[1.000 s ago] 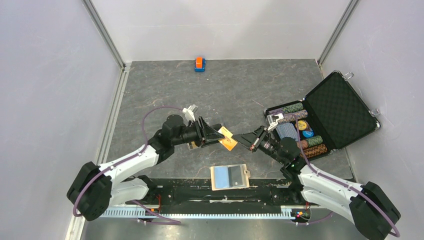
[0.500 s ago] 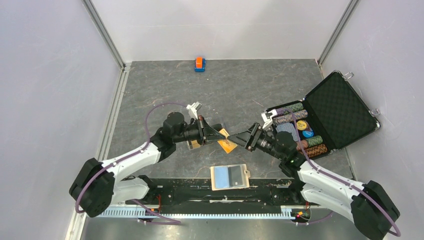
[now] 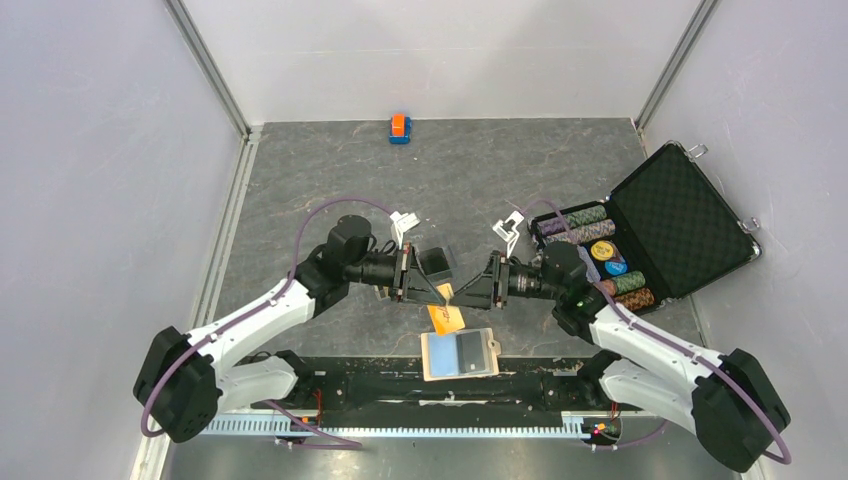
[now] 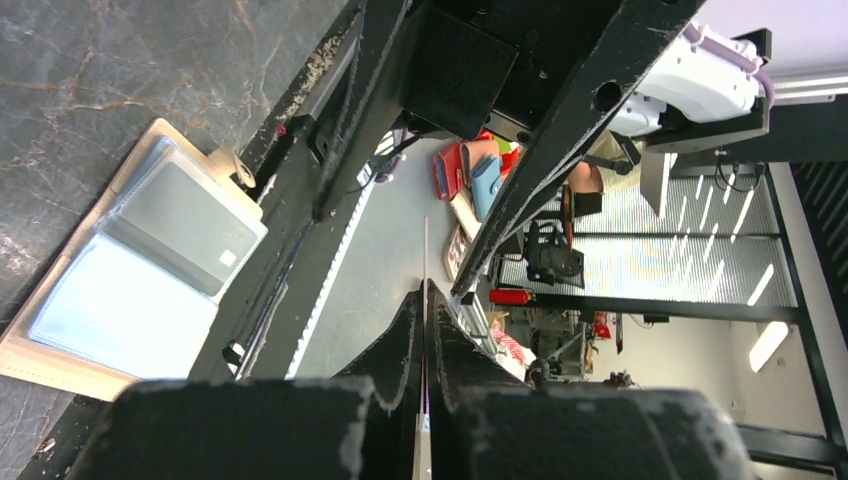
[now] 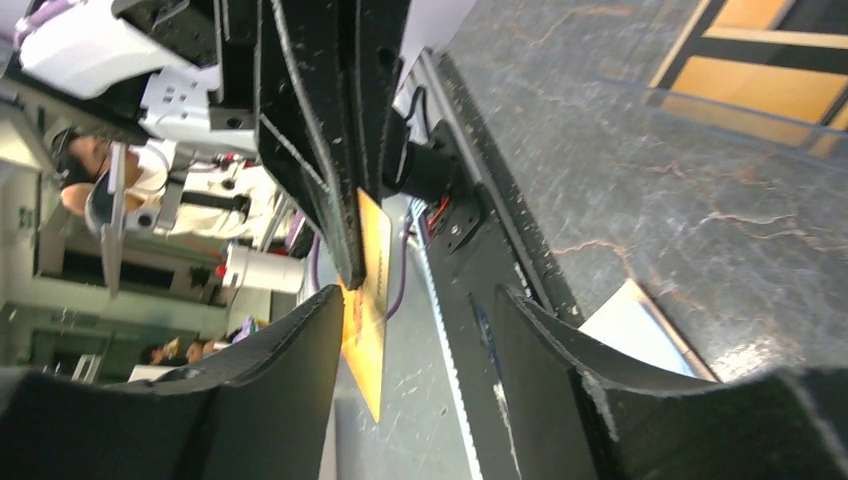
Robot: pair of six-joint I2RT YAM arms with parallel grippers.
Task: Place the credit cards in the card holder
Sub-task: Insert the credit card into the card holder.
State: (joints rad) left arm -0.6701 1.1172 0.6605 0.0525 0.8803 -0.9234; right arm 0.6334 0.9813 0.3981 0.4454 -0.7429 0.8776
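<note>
Your left claw [image 3: 446, 292] is clamped shut on an orange credit card [image 3: 446, 318]. It pinches the card partway along, so the card sticks out on both sides of the fingertips over the near part of the table [image 3: 470, 190]. In the left wrist view the card shows edge-on, as one thin pale line. In the right wrist view its flat orange-yellow face shows.

Your right claw [image 3: 466, 292] meets the left one tip to tip with its fingers spread apart. The card sits in the gap between them, and you cannot tell whether either finger touches it.

The card holder [image 4: 45, 362] lies flat at the table's near edge, just below the held card. It is a tan sleeve with a small tab on its right side. A light blue card [image 3: 438, 353] and a greyer card [image 3: 468, 350] lie side by side in it.

The black chip case [image 3: 680, 215] stands open at the right.
</note>
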